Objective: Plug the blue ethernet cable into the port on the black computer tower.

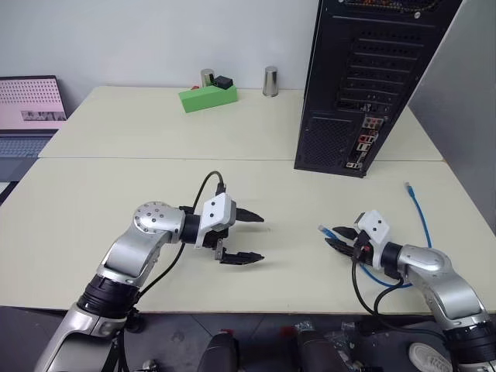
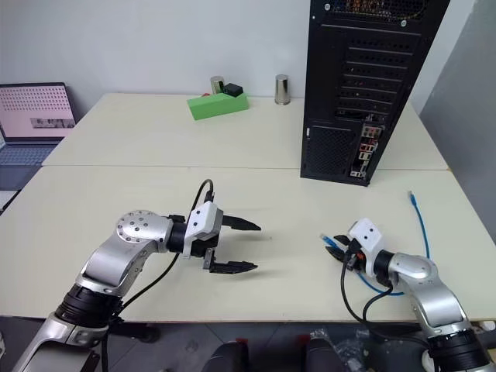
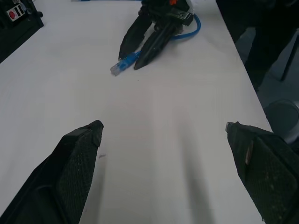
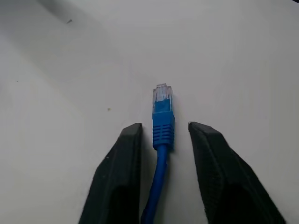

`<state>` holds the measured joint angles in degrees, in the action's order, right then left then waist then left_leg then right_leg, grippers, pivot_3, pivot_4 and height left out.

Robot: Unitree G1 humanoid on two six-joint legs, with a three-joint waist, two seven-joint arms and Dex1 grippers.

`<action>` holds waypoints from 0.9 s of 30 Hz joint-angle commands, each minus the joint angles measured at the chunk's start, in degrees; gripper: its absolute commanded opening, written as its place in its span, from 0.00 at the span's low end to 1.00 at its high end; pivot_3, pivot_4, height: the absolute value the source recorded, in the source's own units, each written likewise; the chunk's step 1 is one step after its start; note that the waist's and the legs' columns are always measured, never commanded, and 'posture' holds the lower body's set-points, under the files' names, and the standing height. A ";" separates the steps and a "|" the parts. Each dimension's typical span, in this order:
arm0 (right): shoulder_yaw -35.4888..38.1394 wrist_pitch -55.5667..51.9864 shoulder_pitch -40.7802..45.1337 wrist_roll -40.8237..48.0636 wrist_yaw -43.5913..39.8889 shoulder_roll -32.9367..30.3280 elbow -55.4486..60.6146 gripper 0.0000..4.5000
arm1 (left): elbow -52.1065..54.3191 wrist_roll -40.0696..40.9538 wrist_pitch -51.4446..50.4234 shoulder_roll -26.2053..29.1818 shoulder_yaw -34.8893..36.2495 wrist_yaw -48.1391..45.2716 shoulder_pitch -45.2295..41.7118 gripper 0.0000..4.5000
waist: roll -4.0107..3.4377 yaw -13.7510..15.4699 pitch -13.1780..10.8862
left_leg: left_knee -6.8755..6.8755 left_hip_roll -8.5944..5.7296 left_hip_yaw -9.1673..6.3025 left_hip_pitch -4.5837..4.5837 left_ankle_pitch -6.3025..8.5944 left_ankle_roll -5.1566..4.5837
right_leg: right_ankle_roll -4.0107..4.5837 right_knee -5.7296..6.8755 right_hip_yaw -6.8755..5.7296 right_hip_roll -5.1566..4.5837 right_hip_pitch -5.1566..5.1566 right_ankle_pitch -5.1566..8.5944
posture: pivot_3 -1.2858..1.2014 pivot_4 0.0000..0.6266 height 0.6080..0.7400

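No legible writing — right gripper (image 4: 161,133) straddles the blue ethernet cable (image 4: 162,123).

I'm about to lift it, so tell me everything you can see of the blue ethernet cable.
The blue ethernet cable is a thin bright blue cord lying loose on the table. One clear-tipped plug with a ribbed blue boot lies flat between the right pincer fingers; small gaps show on both sides. From there the cord loops under the right wrist and runs toward the tower, ending in a second plug, lying free.
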<state>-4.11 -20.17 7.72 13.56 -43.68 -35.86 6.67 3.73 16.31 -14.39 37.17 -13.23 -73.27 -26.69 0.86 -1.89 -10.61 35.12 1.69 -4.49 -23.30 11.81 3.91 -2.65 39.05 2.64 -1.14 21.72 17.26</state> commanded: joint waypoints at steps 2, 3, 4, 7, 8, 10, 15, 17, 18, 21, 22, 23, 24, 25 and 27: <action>-0.64 -0.08 0.53 -1.54 -0.63 -0.69 0.50 0.08 | -1.20 -0.90 2.97 -1.22 -0.43 -0.48 -2.02 1.00 | 0.00 0.01 0.00 | 0.00 0.00 0.00 0.01 0.00 0.00 | 0.00 0.00 0.00 0.00 0.00 0.00 | 0.52 0.24 1.00; -0.83 -0.42 0.66 -1.36 -1.04 -0.82 1.77 0.04 | -2.30 -1.75 3.80 -1.76 -0.94 -0.23 -2.61 1.00 | 0.00 0.00 0.00 | 0.00 0.00 0.00 0.02 0.00 0.00 | 0.00 0.01 -0.01 0.00 -0.01 0.00 | 0.52 0.24 1.00; -0.81 -1.01 0.79 -0.81 -1.37 -0.73 3.03 0.04 | -3.30 -2.53 4.42 -2.27 -1.42 0.04 -3.11 1.00 | 0.00 0.00 0.00 | 0.00 0.00 0.00 0.03 0.00 0.00 | 0.00 0.01 0.00 0.00 -0.02 0.00 | 0.52 0.24 1.00; -0.70 -3.98 1.73 1.53 -1.72 0.40 7.08 0.04 | -6.01 -3.88 6.28 -4.01 -2.68 0.01 -4.44 1.00 | 0.00 -0.04 0.00 | 0.01 0.00 0.00 0.03 0.00 0.00 | 0.00 0.01 0.00 0.00 -0.02 0.00 | 0.52 0.24 1.00; -1.30 -4.92 2.08 1.93 -2.22 0.49 8.89 0.04 | -6.92 -4.10 6.75 -4.87 -3.17 -0.25 -5.03 1.00 | 0.00 -0.06 0.00 | 0.01 0.00 0.00 0.03 0.00 0.00 | 0.00 0.01 0.00 0.01 -0.02 0.00 | 0.52 0.24 1.00; -2.73 -6.49 2.96 2.35 -3.05 0.47 11.93 0.03 | -8.74 -4.53 7.75 -6.16 -3.95 -0.98 -6.30 1.00 | 0.00 -0.11 0.00 | 0.01 0.00 0.00 0.03 0.00 0.00 | 0.00 0.02 0.00 0.01 -0.01 0.00 | 0.52 0.24 1.00; -6.01 -9.82 5.32 2.65 -4.69 -0.50 17.35 0.03 | -12.20 -5.38 9.86 -7.78 -5.33 -3.00 -9.17 1.00 | 0.00 -0.02 0.00 | 0.01 0.00 -0.03 0.02 0.00 0.00 | 0.00 0.00 -0.03 0.02 -0.01 0.00 | 0.52 0.24 1.00; -7.31 -10.83 6.10 2.54 -5.35 -0.88 18.98 0.03 | -13.12 -5.32 9.99 -8.63 -5.57 -3.54 -10.24 1.00 | 0.00 0.01 0.00 | 0.02 -0.01 -0.02 0.01 0.00 0.00 | 0.00 0.00 -0.02 0.02 -0.01 0.00 | 0.52 0.24 1.00; -7.79 -11.21 6.42 2.53 -5.56 -0.98 19.60 0.03 | -13.45 -5.34 10.26 -8.97 -5.70 -3.85 -10.65 1.00 | 0.00 0.02 0.00 | 0.02 -0.01 -0.03 0.01 0.00 0.00 | 0.00 -0.01 -0.03 0.02 -0.01 0.00 | 0.52 0.24 1.00; -8.64 -11.88 7.41 2.38 -5.67 -0.79 20.22 0.03 | -14.27 -5.48 10.89 -9.71 -5.87 -4.57 -11.28 1.00 | 0.00 0.00 0.00 | 0.03 -0.01 -0.03 0.00 0.00 0.00 | 0.00 -0.01 -0.03 0.02 -0.01 0.00 | 0.52 0.24 1.00; -8.87 -12.06 7.75 2.34 -5.66 -0.69 20.29 0.03 | -14.54 -5.55 11.08 -9.90 -5.93 -4.76 -11.43 1.00 | 0.00 -0.06 0.00 | 0.03 -0.01 -0.03 0.00 0.00 0.00 | 0.00 0.00 -0.03 0.02 -0.01 0.00 | 0.52 0.24 1.00; -9.11 -12.14 8.02 2.28 -5.69 -0.68 20.36 0.03 | -14.75 -5.62 11.24 -10.10 -6.03 -4.85 -11.56 1.00 | 0.00 -0.08 0.00 | 0.03 -0.01 -0.03 0.01 0.00 0.00 | 0.00 0.00 -0.02 0.02 -0.01 0.00 | 0.52 0.24 1.00; -9.24 -12.28 8.21 2.30 -5.67 -0.65 20.41 0.03 | -14.91 -5.61 11.35 -10.23 -6.12 -5.08 -11.65 1.00 | 0.00 -0.08 0.00 | 0.03 0.00 -0.03 0.01 0.00 0.00 | 0.00 0.00 -0.03 0.02 -0.01 0.00 | 0.52 0.24 1.00; -9.42 -12.43 8.42 2.28 -5.62 -0.60 20.48 0.03 | -15.15 -5.73 11.53 -10.28 -6.22 -5.31 -11.79 1.00 | 0.00 -0.08 0.00 | 0.03 -0.01 -0.04 0.00 0.00 0.00 | 0.00 0.00 -0.04 0.02 -0.01 0.00 | 0.52 0.24 1.00; -9.65 -12.60 8.69 2.29 -5.62 -0.61 20.54 0.03 | -15.55 -6.12 11.91 -10.32 -6.35 -5.65 -12.02 0.92 | 0.00 -0.03 0.00 | 0.03 -0.01 -0.05 0.00 0.00 0.00 | 0.00 0.00 -0.04 0.02 -0.01 0.00 | 0.52 0.24 1.00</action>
<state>-13.85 -32.80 15.30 15.30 -48.77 -36.31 24.68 -12.09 10.38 -3.48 27.04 -19.57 -78.35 -37.03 0.87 -1.93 -10.62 35.15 1.69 -4.53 -23.31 11.81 3.91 -2.65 39.05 2.59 -1.12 21.72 17.27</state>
